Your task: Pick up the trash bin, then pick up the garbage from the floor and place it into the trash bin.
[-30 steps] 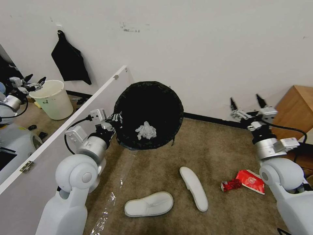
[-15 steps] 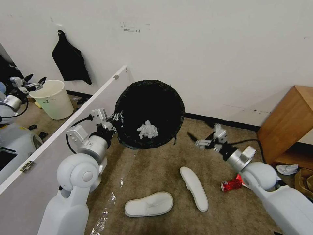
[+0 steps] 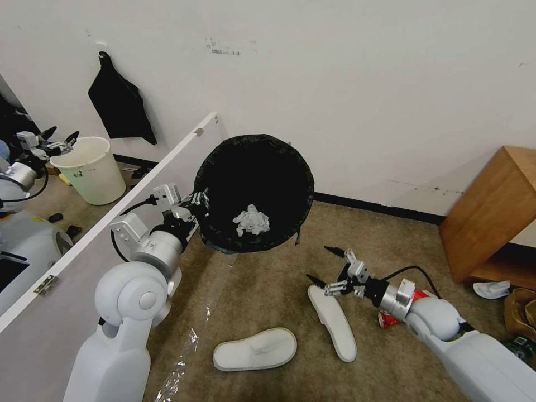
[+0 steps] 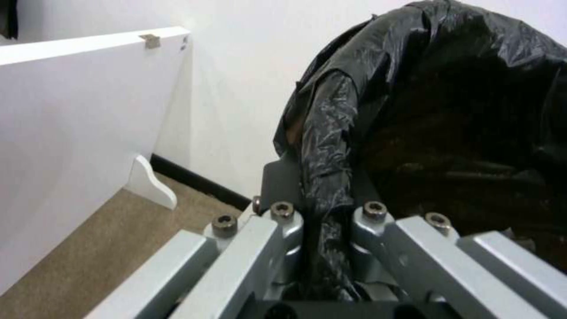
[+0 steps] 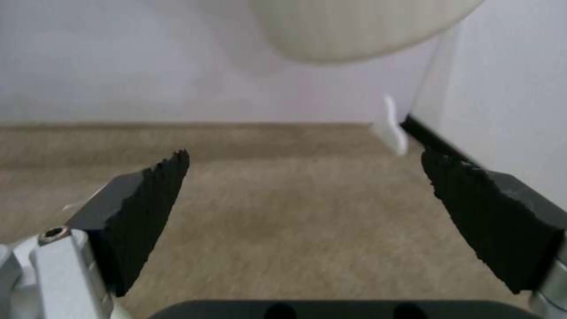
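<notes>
While clamped on the bag-lined rim of the trash bin (image 3: 254,192) by the left gripper (image 3: 196,202), spread wide goes the right gripper (image 3: 326,267), just above the near slipper (image 3: 333,320), long axis running away floorward.

Your right gripper (image 3: 325,264) has swung a long way: a second ago it was raised, fingers up, by the wooden cabinet (image 3: 494,209); now the arm reaches low over the floor (image 3: 262,290), jaws spread wide, just above the far end of the nearer slipper (image 3: 333,321). The arm now covers the red paper cup and part of the crushed can (image 3: 389,319).
</notes>
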